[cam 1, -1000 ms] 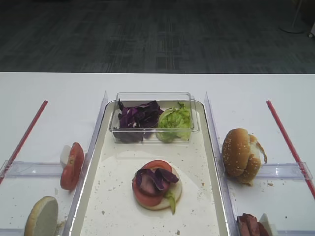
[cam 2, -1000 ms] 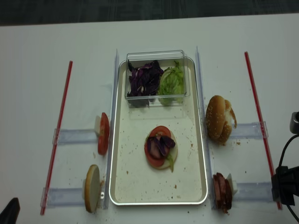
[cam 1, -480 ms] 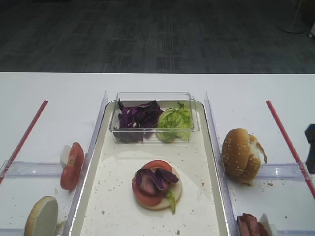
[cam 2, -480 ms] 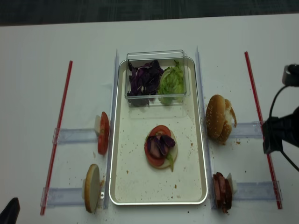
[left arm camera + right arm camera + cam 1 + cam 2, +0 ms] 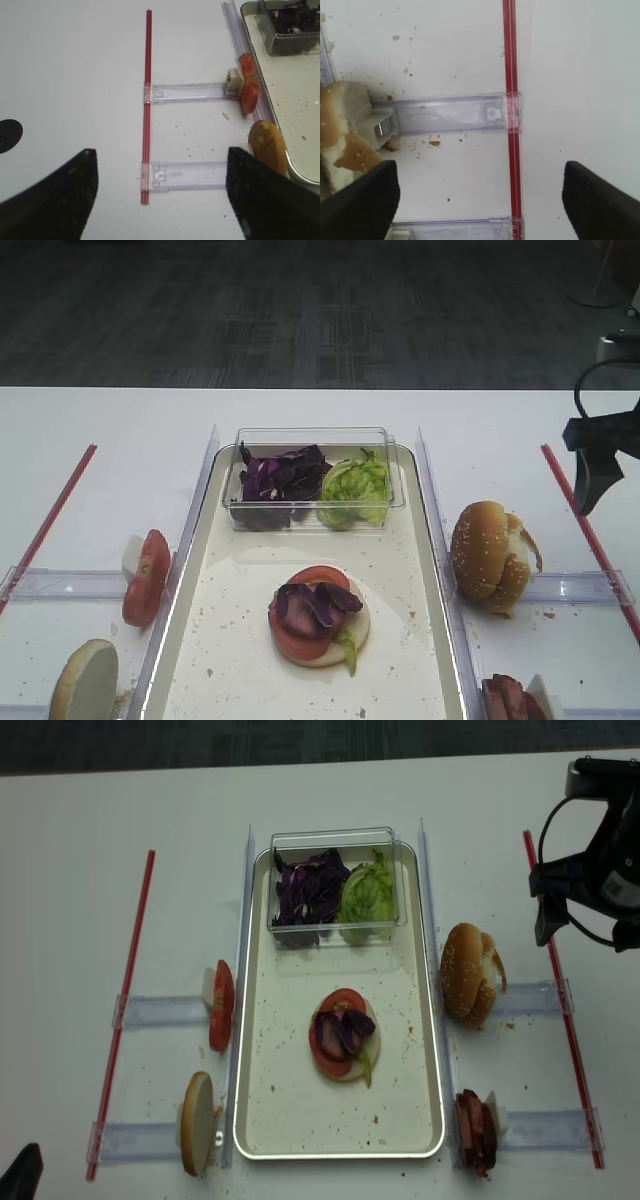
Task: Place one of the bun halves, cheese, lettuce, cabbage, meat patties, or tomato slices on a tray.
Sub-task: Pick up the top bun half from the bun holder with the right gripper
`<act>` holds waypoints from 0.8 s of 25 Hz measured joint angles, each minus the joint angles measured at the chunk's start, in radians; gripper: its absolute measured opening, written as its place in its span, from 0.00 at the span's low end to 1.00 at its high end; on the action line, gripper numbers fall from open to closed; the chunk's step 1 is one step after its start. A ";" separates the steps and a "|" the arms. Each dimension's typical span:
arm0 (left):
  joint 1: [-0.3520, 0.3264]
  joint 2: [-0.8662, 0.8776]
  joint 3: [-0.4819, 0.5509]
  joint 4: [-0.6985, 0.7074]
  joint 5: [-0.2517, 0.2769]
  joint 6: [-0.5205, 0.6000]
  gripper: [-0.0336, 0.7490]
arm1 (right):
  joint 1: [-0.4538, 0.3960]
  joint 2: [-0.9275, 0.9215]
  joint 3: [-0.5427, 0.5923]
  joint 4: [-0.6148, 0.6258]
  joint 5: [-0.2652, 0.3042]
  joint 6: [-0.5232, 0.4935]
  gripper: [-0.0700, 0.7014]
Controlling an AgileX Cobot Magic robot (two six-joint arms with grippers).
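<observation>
**Right arm swings in toward the bun**

Moved up the table's right edge within a second, my right gripper (image 5: pixel 585 915) now hangs wide open and empty over the red strip (image 5: pixel 560 990). That suggests the seeded bun half (image 5: pixel 466 974), standing just outside the tray (image 5: pixel 255 1120), goes next. White table (image 5: pixel 70 920) crumb-flecked; dark carpet (image 5: pixel 300 310) behind. Left gripper (image 5: pixel 165 200) open, idle.

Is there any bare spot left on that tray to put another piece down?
Yes. The tray is bare, crumbs aside, left, right and in front of the stack, plus a strip between stack and tub. Its far end is crowded: the tub fills it.
</observation>
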 joint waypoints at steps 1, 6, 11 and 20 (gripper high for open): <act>0.000 0.000 0.000 0.000 0.000 0.000 0.67 | 0.000 0.012 -0.016 0.000 0.006 0.000 0.96; 0.000 0.000 0.000 0.000 0.000 0.000 0.67 | 0.000 0.029 -0.044 0.002 0.027 0.000 0.96; 0.000 0.000 0.000 0.000 0.000 0.000 0.67 | 0.023 0.031 -0.064 0.010 0.060 0.002 0.96; 0.000 0.000 0.000 0.000 0.000 0.000 0.67 | 0.228 0.031 -0.072 0.043 0.030 0.072 0.94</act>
